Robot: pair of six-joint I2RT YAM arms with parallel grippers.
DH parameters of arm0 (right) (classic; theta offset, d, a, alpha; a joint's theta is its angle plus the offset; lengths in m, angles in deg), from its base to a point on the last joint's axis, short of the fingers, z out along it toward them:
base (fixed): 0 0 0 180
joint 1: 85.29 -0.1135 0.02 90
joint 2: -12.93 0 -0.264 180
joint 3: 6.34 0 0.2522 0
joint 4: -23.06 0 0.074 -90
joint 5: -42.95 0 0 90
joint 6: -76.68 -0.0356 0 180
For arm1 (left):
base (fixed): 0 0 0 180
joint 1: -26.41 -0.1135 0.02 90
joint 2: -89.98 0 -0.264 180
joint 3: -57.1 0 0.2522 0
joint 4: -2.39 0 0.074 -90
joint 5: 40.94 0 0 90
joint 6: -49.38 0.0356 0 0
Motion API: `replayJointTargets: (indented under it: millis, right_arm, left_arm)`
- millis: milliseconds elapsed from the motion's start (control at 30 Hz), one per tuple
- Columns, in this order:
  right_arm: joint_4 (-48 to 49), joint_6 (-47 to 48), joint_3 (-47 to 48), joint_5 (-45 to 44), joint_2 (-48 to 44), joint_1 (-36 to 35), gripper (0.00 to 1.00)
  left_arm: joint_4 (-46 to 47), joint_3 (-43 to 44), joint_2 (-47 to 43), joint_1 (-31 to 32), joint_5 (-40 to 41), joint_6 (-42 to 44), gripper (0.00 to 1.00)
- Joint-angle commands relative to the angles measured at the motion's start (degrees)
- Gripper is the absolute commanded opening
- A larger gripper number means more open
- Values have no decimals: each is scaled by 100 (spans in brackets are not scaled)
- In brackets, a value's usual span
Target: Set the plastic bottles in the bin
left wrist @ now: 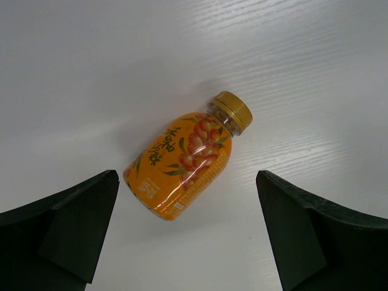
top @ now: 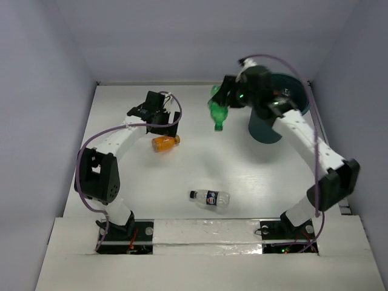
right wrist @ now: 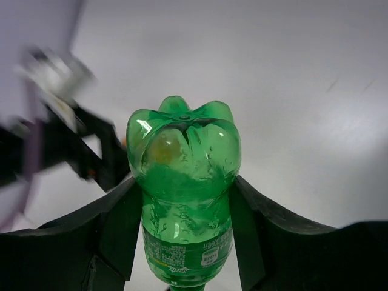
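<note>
Your right jaws are clamped on the green bottle (right wrist: pixel 182 157), one finger on each side of its body, with the base facing the wrist camera and the neck pointing away. Gripping the body rather than the neck keeps it from swinging, and it looks lifted off the tabletop (top: pixel 182 176), so nothing drags. The bin (top: pixel 265 130) stands near those jaws, off to their outer side (your own forearm covers much of its rim from above). My read is that the carry is partway done. The bottle is not over the opening yet, and you'd want it above the rim before letting go.

Your left jaws are spread wide and hold nothing. An orange bottle (left wrist: pixel 182 160) lies on its side on the tabletop, between and beneath them, touching neither finger. It lies slantwise across the gap, cap pointing away from the wrist, so the fingers would close on the labelled body rather than the cap. That looks like a deliberate line-up for the next pick, with the descent not yet made. A round bottle on its side may roll if one finger meets it first, so come down centred.

The clear bottle with the blue label (top: pixel 209 197) lies on its side well apart from both sets of jaws, nearer the arm bases. Only part of the inside of the bin is visible.
</note>
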Motion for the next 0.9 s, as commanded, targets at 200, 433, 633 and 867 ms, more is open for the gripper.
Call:
replayJointTargets:
  millis: [200, 433, 633, 867]
  right_arm:
    - [-461, 308, 1393, -376, -1082, 2420, 50]
    - [-663, 686, 1876, -1534, -406, 3185, 52]
    - [-953, 932, 2070, -1852, 43, 3467, 56]
    - [-1209, 897, 1746, -1564, -78, 3520, 94]
  left_arm:
    - [53, -188, -4, -50, -88, 101, 99]
    - [79, -302, 92, -102, -105, 40, 99]
    - [44, -302, 268, -103, -79, 5, 99]
    - [62, -486, 453, -103, -237, -100, 99]
